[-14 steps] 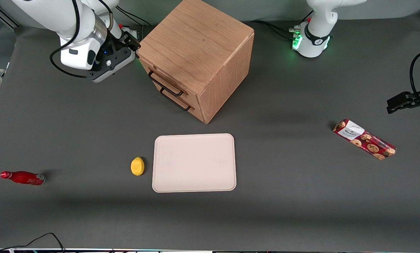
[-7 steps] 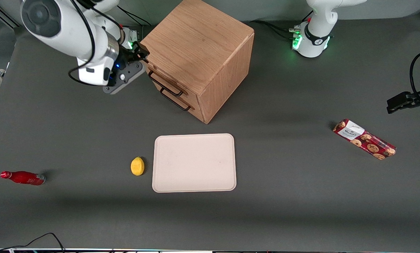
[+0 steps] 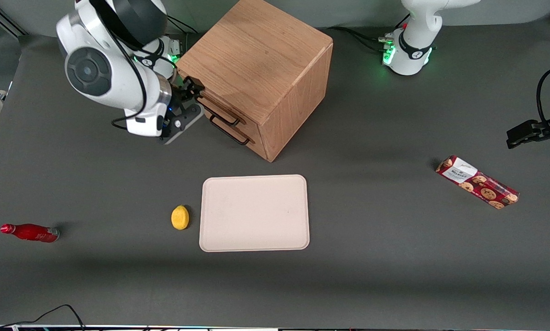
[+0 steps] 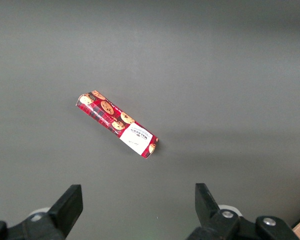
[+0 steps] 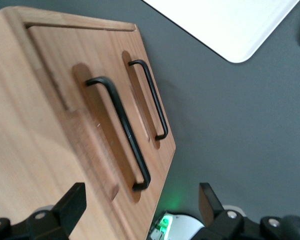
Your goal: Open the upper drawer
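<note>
The wooden cabinet [image 3: 256,50] stands at the back of the table with both drawers pushed in. The upper drawer [image 3: 248,124] carries a thin black bar handle [image 3: 217,111]; in the right wrist view this handle [image 5: 121,127] runs across the drawer's oak front [image 5: 90,150]. My gripper [image 3: 191,89] hovers in front of the cabinet, at the handle's end farther from the front camera. It is open, its fingers spread wide [image 5: 140,202], with that handle end just ahead of the gap and nothing held.
The lower drawer's handle [image 3: 229,131] sits just beneath. A pale tray [image 3: 254,213] lies nearer the front camera, with a yellow lemon [image 3: 180,217] beside it. A red bottle [image 3: 30,232] lies toward the working arm's end, a cookie packet [image 3: 477,181] toward the parked arm's.
My arm has swung toward the front camera and in toward the cabinet front, bringing the gripper from beside the cabinet's top corner down to the upper handle's end.
</note>
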Tool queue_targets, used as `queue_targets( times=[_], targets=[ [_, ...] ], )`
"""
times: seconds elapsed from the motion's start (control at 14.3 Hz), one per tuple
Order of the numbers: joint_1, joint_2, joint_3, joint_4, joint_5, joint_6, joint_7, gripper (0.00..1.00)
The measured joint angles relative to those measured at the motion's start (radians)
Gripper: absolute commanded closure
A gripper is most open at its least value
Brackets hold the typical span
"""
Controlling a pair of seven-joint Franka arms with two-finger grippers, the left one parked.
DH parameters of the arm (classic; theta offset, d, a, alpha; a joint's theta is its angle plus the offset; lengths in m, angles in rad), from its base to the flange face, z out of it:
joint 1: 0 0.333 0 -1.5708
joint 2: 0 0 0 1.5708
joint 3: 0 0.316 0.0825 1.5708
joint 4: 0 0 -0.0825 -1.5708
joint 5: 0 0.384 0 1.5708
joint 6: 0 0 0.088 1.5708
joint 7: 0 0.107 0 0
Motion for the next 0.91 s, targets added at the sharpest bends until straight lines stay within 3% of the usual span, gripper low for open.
queue_targets(
  times=[0.42,0.91],
  targets=[
    [0.001,0.006,0.004,-0.112,0.053,0.099,-0.064,0.0],
    [0.001,0.037,0.008,-0.144,0.063,0.111,-0.068,0.0]
  ],
)
